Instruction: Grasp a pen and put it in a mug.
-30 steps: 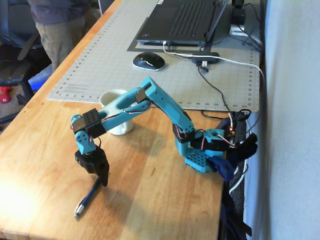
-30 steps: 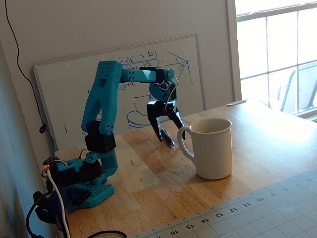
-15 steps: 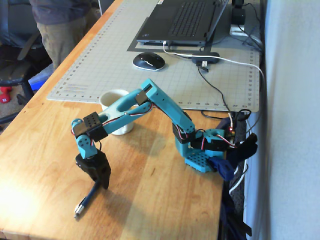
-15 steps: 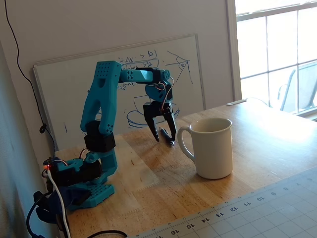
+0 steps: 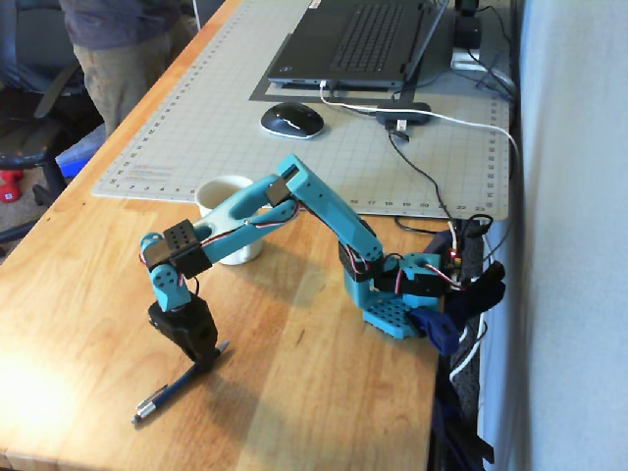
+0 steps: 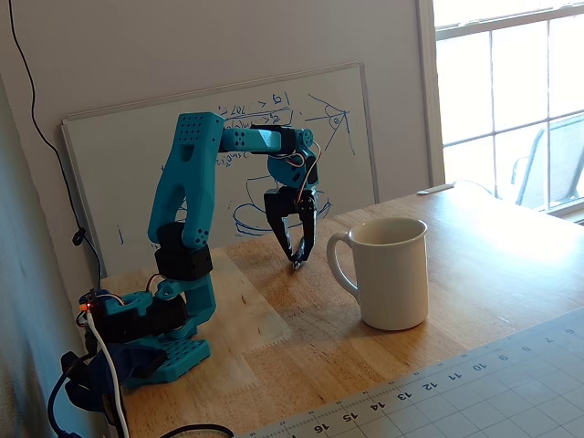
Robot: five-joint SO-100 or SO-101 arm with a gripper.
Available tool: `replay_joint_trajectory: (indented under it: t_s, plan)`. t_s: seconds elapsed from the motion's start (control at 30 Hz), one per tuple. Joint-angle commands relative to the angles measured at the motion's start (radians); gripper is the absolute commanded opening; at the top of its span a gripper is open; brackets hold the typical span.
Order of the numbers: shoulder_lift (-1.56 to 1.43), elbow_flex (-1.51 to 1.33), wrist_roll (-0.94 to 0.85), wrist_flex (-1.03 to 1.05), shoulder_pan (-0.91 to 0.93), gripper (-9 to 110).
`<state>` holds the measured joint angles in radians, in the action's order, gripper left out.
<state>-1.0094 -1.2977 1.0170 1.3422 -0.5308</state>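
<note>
Mug (image 6: 392, 274) stands upright on the wooden surface (image 6: 511, 265), handle toward the arm in a fixed view; only the upper inner wall shows, pale, nothing sticking out above the rim. In a fixed view the mug (image 5: 228, 201) sits partly behind the teal arm's forearm, just off the cutting mat's (image 5: 196, 128) near edge.

Arm (image 5: 324, 211) reaches out from its base and bends down, end effector (image 5: 201, 361) pointing at the surface. Pen (image 5: 182, 383) lies on the wood, silvery end toward the camera, far end at the fingertips. End effector (image 6: 297, 260) fingers nearly together at the tips, closed on the pen's end as far as visible. Pen well apart from mug, not in it.
</note>
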Motion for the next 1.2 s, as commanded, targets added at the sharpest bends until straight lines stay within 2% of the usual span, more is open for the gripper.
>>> replay_joint_trajectory:
  t_s: [0.0, 0.5, 0.6, 0.77, 0.93, 1.03, 1.17]
  plan:
    - [-0.041, 0.078, 0.014, 0.011, -0.011, 0]
    - [-0.261, -0.012, 0.015, -0.038, -0.014, 0]
    - [-0.368, -0.155, 0.015, -0.213, -0.005, 0]
    - [-0.609, -0.436, 0.015, -0.638, 0.009, 0]
    - [-0.844, -0.698, 0.0, -0.963, 0.091, 0]
    - [-0.976, -0.822, -0.011, -1.069, 0.16, 0]
    - [-1.146, -0.934, -0.097, -1.086, 0.255, 0]
